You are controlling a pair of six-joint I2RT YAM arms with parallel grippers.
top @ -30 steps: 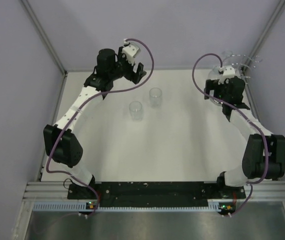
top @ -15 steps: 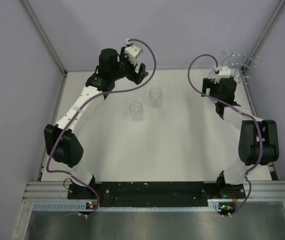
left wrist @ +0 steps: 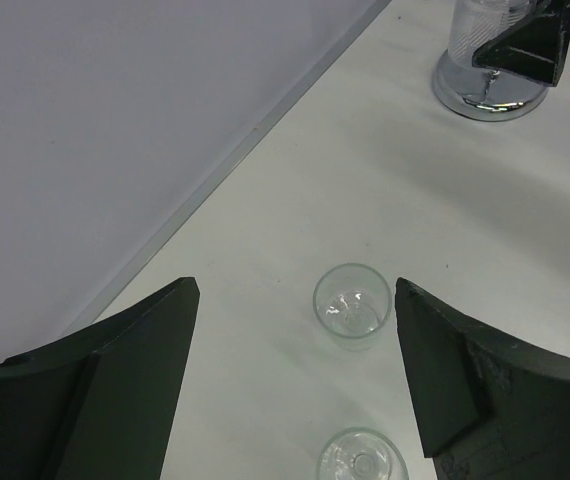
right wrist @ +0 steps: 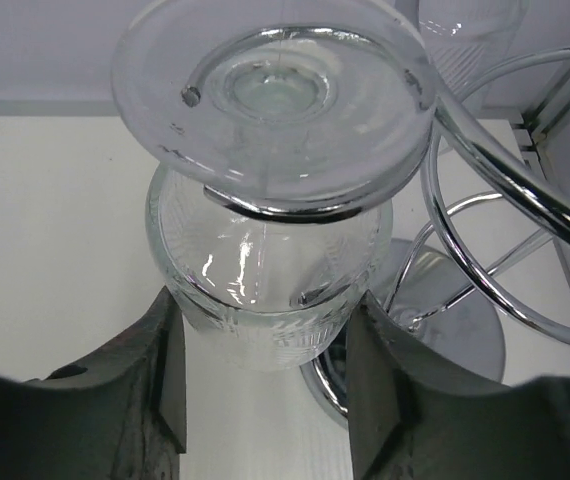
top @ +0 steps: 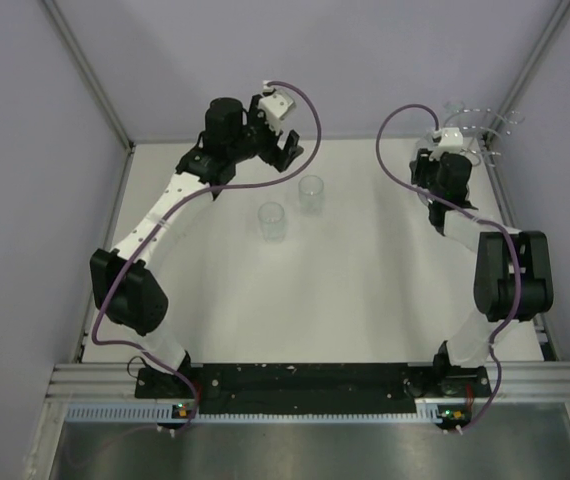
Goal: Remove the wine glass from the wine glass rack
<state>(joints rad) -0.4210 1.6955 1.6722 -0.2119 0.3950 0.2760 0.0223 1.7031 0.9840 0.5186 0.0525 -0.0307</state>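
The wine glass (right wrist: 265,270) hangs upside down from a looped arm of the silver wine glass rack (right wrist: 510,215), its round foot (right wrist: 275,95) resting on the wire. My right gripper (right wrist: 265,385) has its fingers pressed against both sides of the glass bowl. From above, the right gripper (top: 452,150) sits at the rack (top: 480,120) in the back right corner. My left gripper (top: 283,140) hovers open near the back wall, holding nothing. Its wrist view shows the rack's shiny base (left wrist: 490,95) far off.
Two clear tumblers (top: 311,192) (top: 272,220) stand upright mid-table, below the left gripper's fingers (left wrist: 145,360). Another glass (right wrist: 465,30) hangs behind on the rack. The back wall and the right side wall run close to the rack.
The right gripper moved in toward the rack and closed from wide open onto the glass bowl. The left gripper drifted slightly right, still open.
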